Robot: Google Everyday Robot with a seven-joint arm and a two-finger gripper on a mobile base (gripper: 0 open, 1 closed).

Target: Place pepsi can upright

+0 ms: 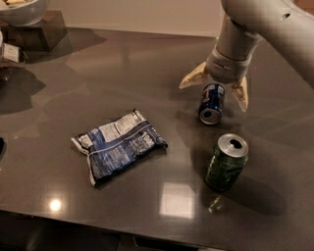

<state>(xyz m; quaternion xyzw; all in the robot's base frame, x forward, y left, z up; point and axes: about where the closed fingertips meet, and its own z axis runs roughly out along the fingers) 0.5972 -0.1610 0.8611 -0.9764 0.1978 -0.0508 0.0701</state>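
Observation:
The pepsi can [212,103] is dark blue with a silver top. It lies on its side on the dark table [98,88], its top facing the front edge. My gripper [214,89] hangs over the can's far end, fingers spread wide. One tan fingertip [188,81] is left of the can and the other fingertip [242,97] is right of it. Neither finger grips the can.
A green can [225,163] stands upright just in front of the pepsi can. A blue-and-white snack bag [119,145] lies flat at the centre left. A white bowl [22,10] on a dark stand sits at the far left corner.

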